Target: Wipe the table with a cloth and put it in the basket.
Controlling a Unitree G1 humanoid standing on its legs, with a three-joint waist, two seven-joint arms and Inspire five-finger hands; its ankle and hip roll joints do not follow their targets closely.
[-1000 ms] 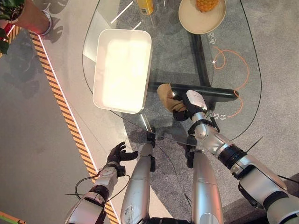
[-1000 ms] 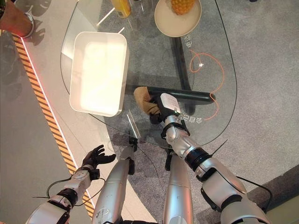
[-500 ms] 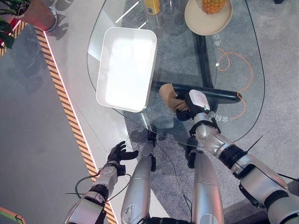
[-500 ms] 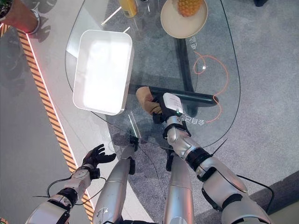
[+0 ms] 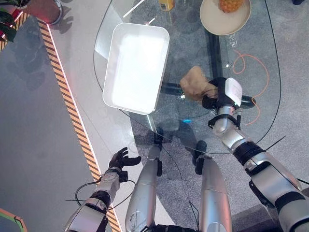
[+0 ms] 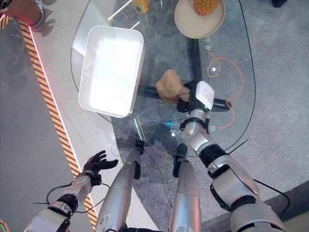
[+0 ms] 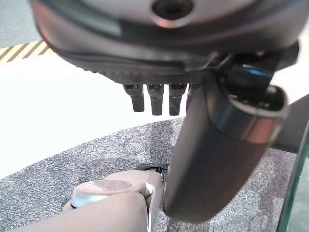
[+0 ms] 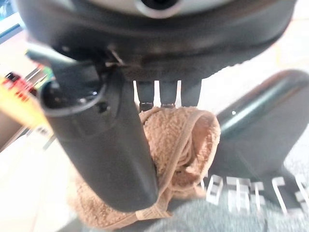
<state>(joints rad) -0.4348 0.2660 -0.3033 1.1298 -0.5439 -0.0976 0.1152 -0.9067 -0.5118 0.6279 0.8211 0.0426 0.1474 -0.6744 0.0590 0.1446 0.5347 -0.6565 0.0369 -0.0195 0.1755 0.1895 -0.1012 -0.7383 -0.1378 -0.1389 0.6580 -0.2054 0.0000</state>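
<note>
So right now the right hand (image 5: 221,94) is sitting on the glass counter (image 5: 251,130) near the middle of the frame, fingers and thumb curled around a tan cloth (image 5: 195,83) that bunches out toward the white basket (image 5: 136,67). The wrist view backs that up: the cloth (image 8: 178,145) is wadded between thumb and fingers, with a loose hem hanging out underneath. The left hand (image 5: 119,161) is hanging low in the lower left of the frame, off the counter, fingers loosely spread and holding nothing.

Stuff I'd worry about from here:

- The cloth is balled up, not flat. If it keeps wiping like that, my guess is it only drags a small patch across the glass and leaves most of the surface untouched.
- That dangling hem looks like it could catch on the basket rim on the way over, and the cloth might end up draped over the edge rather than dropping inside.
- The grip seems to be on one end of the wad. A quick lift could let the rest slip out onto the glass.
- There's a plate with a pineapple (image 5: 225,15) at the top of the frame and a yellow bottle (image 5: 166,4) beside it. Well apart from the hand for now, but a big sweep that way could knock them.
</note>
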